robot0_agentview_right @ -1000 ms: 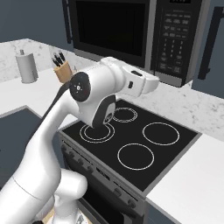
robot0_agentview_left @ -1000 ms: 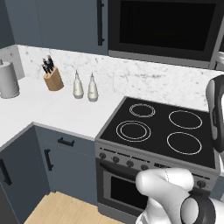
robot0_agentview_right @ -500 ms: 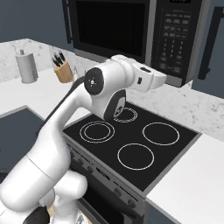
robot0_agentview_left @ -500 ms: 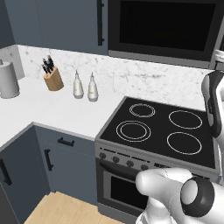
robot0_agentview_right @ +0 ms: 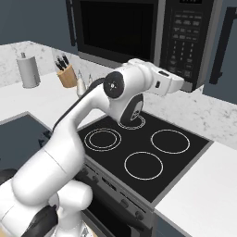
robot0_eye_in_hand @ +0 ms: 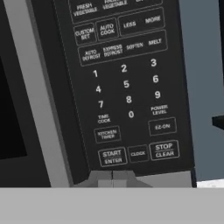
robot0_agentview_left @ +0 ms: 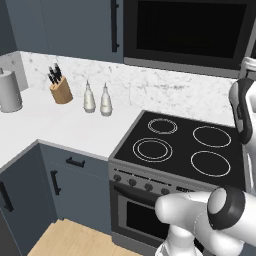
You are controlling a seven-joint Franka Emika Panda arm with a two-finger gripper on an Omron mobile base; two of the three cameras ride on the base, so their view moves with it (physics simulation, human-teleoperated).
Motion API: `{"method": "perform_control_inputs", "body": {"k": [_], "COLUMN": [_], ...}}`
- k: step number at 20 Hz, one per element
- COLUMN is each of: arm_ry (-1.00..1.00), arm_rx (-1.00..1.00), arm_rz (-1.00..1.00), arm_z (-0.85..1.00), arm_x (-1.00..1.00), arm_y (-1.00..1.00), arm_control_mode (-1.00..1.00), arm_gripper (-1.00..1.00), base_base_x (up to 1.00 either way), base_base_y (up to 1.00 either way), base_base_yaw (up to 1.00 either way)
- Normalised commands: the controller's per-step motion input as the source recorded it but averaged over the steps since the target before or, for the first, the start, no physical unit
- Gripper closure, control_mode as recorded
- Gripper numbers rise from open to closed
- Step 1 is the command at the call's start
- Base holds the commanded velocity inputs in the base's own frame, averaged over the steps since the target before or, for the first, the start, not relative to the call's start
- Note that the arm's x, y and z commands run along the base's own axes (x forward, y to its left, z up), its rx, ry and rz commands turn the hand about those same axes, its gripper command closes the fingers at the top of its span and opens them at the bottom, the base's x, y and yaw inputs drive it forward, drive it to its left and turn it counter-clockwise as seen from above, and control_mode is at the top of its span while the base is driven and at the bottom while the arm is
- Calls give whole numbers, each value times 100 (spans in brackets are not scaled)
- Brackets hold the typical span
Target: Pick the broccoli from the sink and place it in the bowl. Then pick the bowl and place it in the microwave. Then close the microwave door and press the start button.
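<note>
At the far left of the left base view a paper towel roll [robot0_agentview_left: 9, 91] stands on the white counter [robot0_agentview_left: 75, 127], its left side cut off by the frame. Next along the marble backsplash come a knife block [robot0_agentview_left: 61, 91] and two pale bottles [robot0_agentview_left: 97, 99] that stand just beside each other. To their right lies the black stovetop [robot0_agentview_left: 187, 146] with four ringed burners, and below it the oven front [robot0_agentview_left: 142, 207], partly hidden by the arm's white base.

Above the stove hangs the microwave [robot0_agentview_right: 139, 32], its top cut off in both base views. The microwave door [robot0_agentview_right: 118, 28] sits flush with the front, closed, and its black glass lets nothing inside be made out. To the right of the door is the keypad [robot0_eye_in_hand: 124, 85], which the hand view shows at a slight tilt, with its top rows cut off. The START/ENTER button [robot0_eye_in_hand: 112, 157] is at the lower left of the pad, just above the bottom of the view.

The gripper [robot0_agentview_right: 187, 84] reaches toward the lower right part of the microwave front. Its fingers are closed together at the bottom of the hand view, and they carry nothing.
</note>
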Motion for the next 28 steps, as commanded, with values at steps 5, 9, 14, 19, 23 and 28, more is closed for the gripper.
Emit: {"method": "perform_control_inputs", "body": {"k": [5, 9, 14, 19, 23, 28], "arm_ry": [0, 0, 0, 1, 5, 1], "arm_rx": [0, 0, 0, 0, 0, 0], "arm_rz": [0, 0, 0, 0, 1, 7], "arm_z": [-7, 0, -5, -26, -24, -10], "arm_x": [37, 23, 21, 62, 87, 34], "arm_y": [-7, -22, -17, -6, -13, 0], "arm_control_mode": [-100, -100, -100, -100, -100, -100], "arm_gripper": [100, 100, 100, 100, 100, 100], "base_base_x": [0, 0, 0, 0, 0, 0], "base_base_y": [0, 0, 0, 0, 0, 0], "base_base_yaw": [0, 0, 0, 0, 0, 0]}}
